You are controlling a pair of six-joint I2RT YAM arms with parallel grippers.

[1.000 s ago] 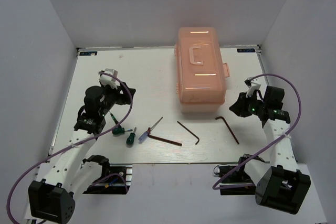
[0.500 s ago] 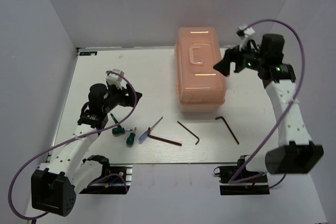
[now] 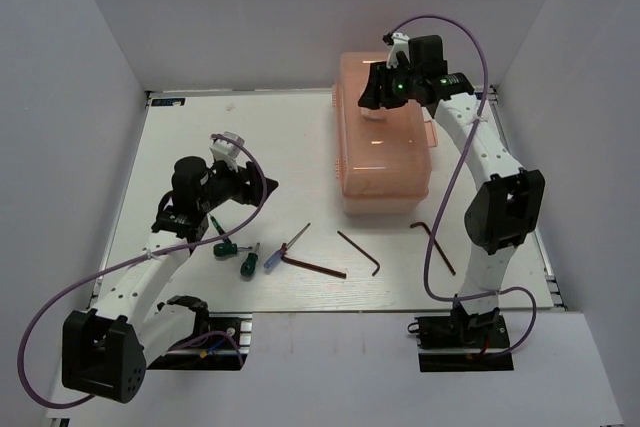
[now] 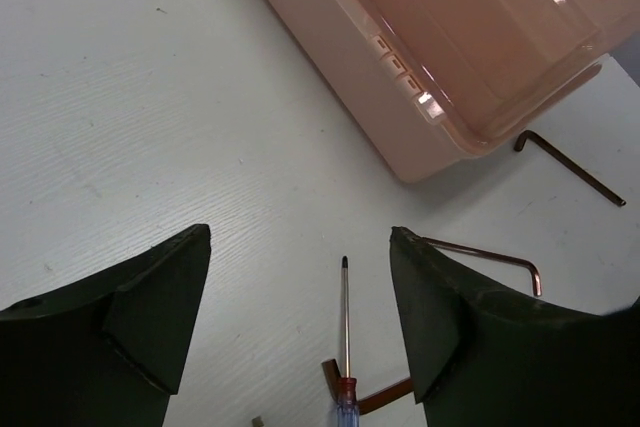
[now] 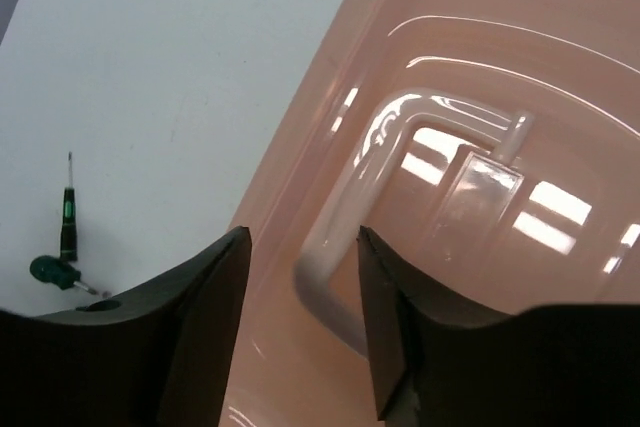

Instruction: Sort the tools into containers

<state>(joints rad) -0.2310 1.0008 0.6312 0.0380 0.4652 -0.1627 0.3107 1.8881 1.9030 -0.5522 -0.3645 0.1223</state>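
Observation:
The salmon-pink toolbox point(image 3: 385, 152) stands closed at the back middle of the table; its compartments are hidden under the lid. My right gripper point(image 3: 372, 97) is open and empty just above the lid handle point(image 5: 335, 282), its jaws on either side of the handle's near corner. My left gripper point(image 3: 266, 187) is open and empty, above the table left of the box. Three green screwdrivers point(image 3: 222, 245) point(image 3: 247, 263), a blue-handled screwdriver point(image 4: 345, 347) and three dark hex keys point(image 3: 316, 268) point(image 3: 360, 251) point(image 3: 433, 246) lie along the front of the table.
The toolbox latch point(image 3: 432, 134) sticks out on its right side. Purple cables loop from both arms. White walls close in the table on three sides. The toolbox's front corner point(image 4: 430, 137) is ahead of my left gripper.
My right arm has swung from the right side of the table up and left to over the toolbox lid. My left gripper has moved a little to the right.

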